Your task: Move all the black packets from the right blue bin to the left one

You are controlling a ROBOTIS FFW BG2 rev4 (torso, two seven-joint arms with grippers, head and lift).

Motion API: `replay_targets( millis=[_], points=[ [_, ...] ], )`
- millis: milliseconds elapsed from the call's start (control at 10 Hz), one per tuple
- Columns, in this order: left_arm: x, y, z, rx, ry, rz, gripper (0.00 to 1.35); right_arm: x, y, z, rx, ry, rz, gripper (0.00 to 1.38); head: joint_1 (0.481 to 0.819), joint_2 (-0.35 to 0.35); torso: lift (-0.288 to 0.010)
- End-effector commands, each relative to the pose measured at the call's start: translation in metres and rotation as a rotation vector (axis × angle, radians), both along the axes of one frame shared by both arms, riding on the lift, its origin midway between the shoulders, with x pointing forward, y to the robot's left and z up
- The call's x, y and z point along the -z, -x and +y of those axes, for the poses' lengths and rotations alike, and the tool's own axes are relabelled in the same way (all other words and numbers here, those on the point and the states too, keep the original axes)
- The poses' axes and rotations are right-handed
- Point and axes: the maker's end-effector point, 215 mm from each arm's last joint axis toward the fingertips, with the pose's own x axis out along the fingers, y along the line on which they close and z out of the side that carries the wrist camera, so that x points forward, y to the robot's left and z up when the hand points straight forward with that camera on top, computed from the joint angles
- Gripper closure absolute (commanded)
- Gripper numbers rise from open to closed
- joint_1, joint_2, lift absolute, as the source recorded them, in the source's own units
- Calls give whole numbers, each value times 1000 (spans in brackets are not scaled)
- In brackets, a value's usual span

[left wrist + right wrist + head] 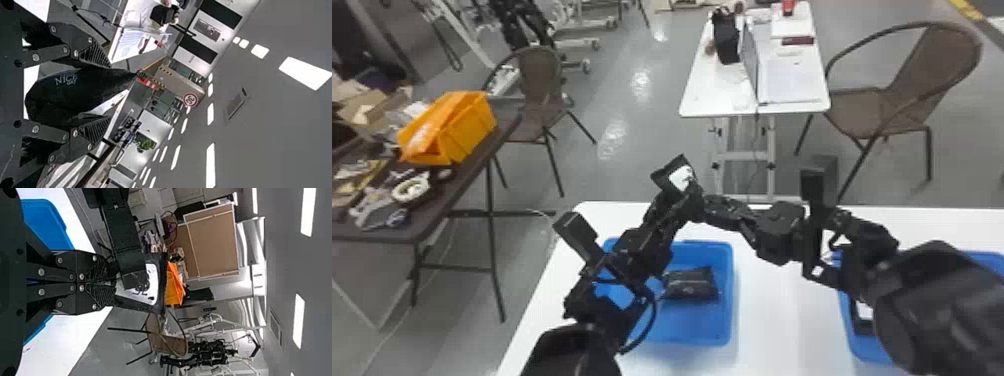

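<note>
One black packet in left bin, near counter's left edge | my right claw clamps another packet, left claw apart around it | partly hidden right bin holds something dark; unfinished, I judge

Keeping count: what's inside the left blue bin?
The left blue bin holds at least one black packet; the left arm hides part of the bin's left side, contents there unseen.
</note>
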Motion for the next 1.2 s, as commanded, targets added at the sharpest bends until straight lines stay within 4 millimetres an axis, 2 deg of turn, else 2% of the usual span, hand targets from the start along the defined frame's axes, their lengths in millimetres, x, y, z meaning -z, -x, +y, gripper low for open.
replay_targets(
  millis=[0,100,200,300,400,600,700,900,1000,1100],
  points=[
    [-5,1,6,-20,4,-21,1219,4,1,0,3,-4,13,1289,695,253,0],
    [-6,2,9,-28,8,-27,1219,5,0,0,6,-11,21,1289,695,256,0],
    [-3,2,10,-29,15,-18,1219,-4,0,1,7,-56,-6,1111,695,261,0],
    [1,3,17,-44,-4,-15,1219,-8,-2,-6,23,-102,-4,464,695,264,0],
    [8,5,30,-70,-53,-12,1219,-12,-7,-22,60,-132,1,41,695,267,0],
    [40,14,66,-123,-207,46,1219,-19,-22,-78,159,-50,-45,87,695,262,0],
    [59,22,78,-135,-286,85,1219,-5,-24,-113,235,16,-22,88,695,253,0],
    [94,34,97,-154,-491,106,1200,31,-24,-175,422,-4,74,93,695,213,0],
    [107,39,102,-145,-569,125,1130,39,-22,-194,447,4,81,93,695,192,0],
    [117,42,103,-144,-576,137,918,49,-21,-209,448,29,93,93,695,182,0]
  ],
)
